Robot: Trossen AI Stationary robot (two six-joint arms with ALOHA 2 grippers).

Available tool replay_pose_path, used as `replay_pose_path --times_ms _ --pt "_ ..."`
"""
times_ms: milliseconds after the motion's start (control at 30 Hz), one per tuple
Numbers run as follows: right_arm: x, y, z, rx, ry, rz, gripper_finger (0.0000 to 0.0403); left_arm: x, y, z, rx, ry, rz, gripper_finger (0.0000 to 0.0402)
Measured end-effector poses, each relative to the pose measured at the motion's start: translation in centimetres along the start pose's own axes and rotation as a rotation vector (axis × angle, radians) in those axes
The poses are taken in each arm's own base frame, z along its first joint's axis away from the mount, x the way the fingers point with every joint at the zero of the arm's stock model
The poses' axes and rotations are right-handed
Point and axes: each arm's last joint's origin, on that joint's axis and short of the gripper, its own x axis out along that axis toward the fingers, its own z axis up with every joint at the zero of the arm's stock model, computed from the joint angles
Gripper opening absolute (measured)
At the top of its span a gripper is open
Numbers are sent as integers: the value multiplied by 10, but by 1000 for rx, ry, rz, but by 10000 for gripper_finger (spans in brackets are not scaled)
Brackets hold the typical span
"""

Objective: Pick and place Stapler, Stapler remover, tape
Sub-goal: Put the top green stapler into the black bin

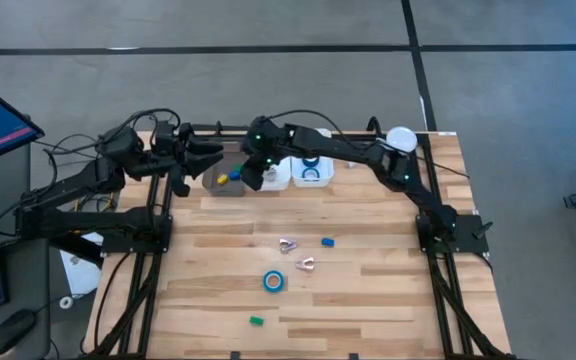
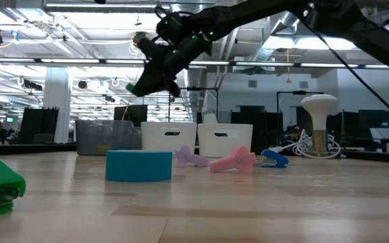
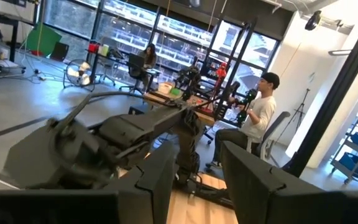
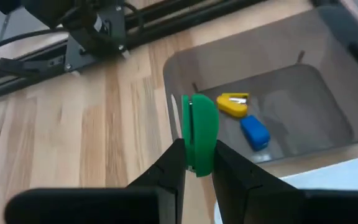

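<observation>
My right gripper (image 1: 253,176) hangs over the grey bin (image 1: 226,180) at the table's far side, shut on a small green stapler (image 4: 199,132), which also shows in the low view (image 2: 132,88). A yellow stapler (image 4: 232,104) and a blue stapler (image 4: 254,132) lie in that bin. A blue tape roll (image 1: 273,281) lies flat on the table near the middle. Near it lie two pale staple removers (image 1: 287,244) (image 1: 305,264), a small blue stapler (image 1: 327,241) and another green stapler (image 1: 256,321). My left gripper (image 3: 197,186) is open and empty at the far left. My right gripper pinches the green stapler's near end (image 4: 197,163) between its two fingers. The fingers slant down from the table's right side. The stapler stands on edge, sticks out past the fingertips and is lifted clear above the grey bin's edge.
Two white bins (image 1: 276,172) (image 1: 311,170) stand right of the grey bin; the right one holds something blue. A white lamp-like object (image 1: 400,138) stands at the far right corner. A person (image 3: 260,109) sits in the room beyond the table.
</observation>
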Motion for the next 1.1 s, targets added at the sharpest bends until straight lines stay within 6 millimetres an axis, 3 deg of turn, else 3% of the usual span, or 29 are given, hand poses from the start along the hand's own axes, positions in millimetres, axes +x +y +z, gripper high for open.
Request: replay_pose_path --times_ms 400,700,1100 --pt "38 -11 -14 65 44 46 53 0 0 0 0 1 0 126" --pt "38 -12 -13 62 34 43 60 0 0 0 -1 3 1 126" --pt "38 -11 -8 51 -17 34 139 0 0 -1 -2 9 3 126"
